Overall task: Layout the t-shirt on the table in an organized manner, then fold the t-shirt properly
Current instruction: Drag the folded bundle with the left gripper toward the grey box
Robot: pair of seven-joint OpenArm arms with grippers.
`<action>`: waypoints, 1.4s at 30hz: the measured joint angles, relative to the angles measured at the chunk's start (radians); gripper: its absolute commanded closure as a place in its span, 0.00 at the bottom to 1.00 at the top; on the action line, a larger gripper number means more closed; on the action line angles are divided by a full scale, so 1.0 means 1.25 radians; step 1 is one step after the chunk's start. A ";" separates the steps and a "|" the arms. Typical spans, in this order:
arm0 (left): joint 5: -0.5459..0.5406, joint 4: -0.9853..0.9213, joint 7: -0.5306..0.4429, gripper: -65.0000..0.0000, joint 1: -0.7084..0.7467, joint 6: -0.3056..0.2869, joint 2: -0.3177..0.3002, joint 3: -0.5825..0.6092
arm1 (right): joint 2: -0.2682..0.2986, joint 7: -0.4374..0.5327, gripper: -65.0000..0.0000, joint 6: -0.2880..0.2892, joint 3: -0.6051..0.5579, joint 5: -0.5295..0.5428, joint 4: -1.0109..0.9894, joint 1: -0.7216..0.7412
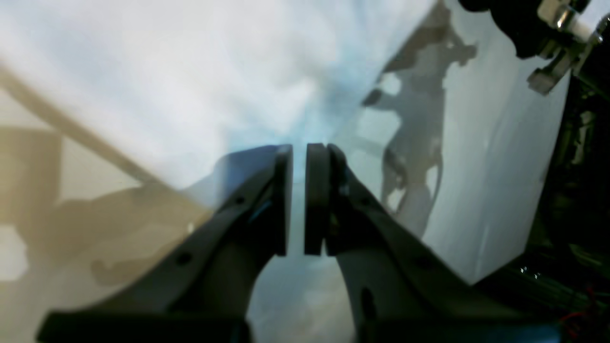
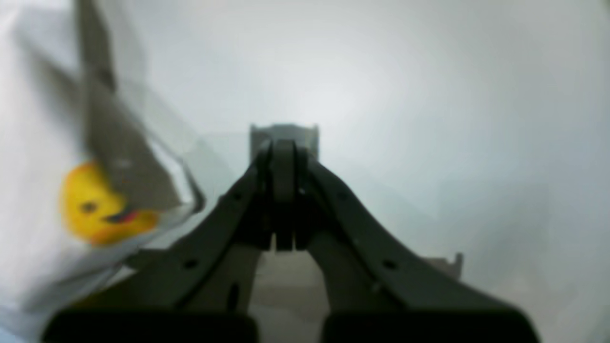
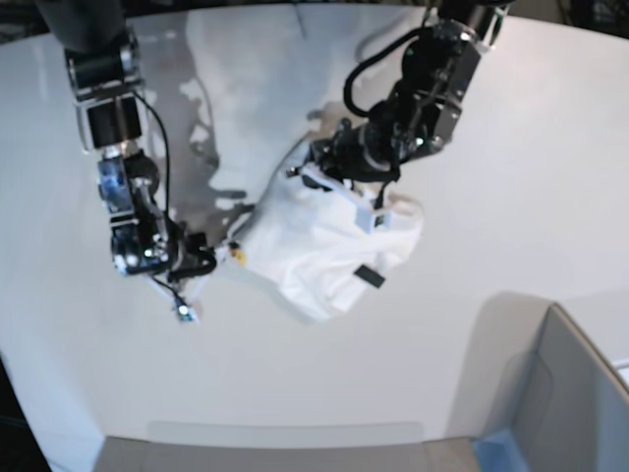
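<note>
— Roughly where, the t-shirt [image 3: 329, 246]?

— Bunched mid-table [image 3: 550, 147], a crumpled white heap running on a slant from far right down to near left. Black tag [image 3: 370, 276] showing on the near side; yellow bit of the cartoon print [image 2: 97, 207] peeking at the left tip.

— And from the jaws, which way?

— Left gripper [image 3: 329, 162] at the heap's far right end, right on the cloth. Left wrist view: pads [image 1: 284, 200] nearly together with a thin gap, pale blurred fabric between and beyond them. Looks clamped on a fold of shirt, though too blurred to swear to.

— Other one?

— Right gripper [image 3: 192, 258] just beside the near-left tip, a little above the table. Right wrist view: jaws fully clenched, nothing between them; shirt off to that view's left, not in the grip.

— So the relation that counts?

— Long axis of the heap running gripper to gripper. Held at one end only, probably. Free end nearest the right gripper, so likely needs opening and taking that corner before any pulling apart to spread flat. Layout not yet done; folding well off.
</note>
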 measured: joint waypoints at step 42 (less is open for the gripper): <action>-0.009 0.043 0.069 0.93 -0.016 -0.012 0.056 -0.178 | -0.024 -0.223 1.00 0.000 0.201 -0.012 0.518 -0.245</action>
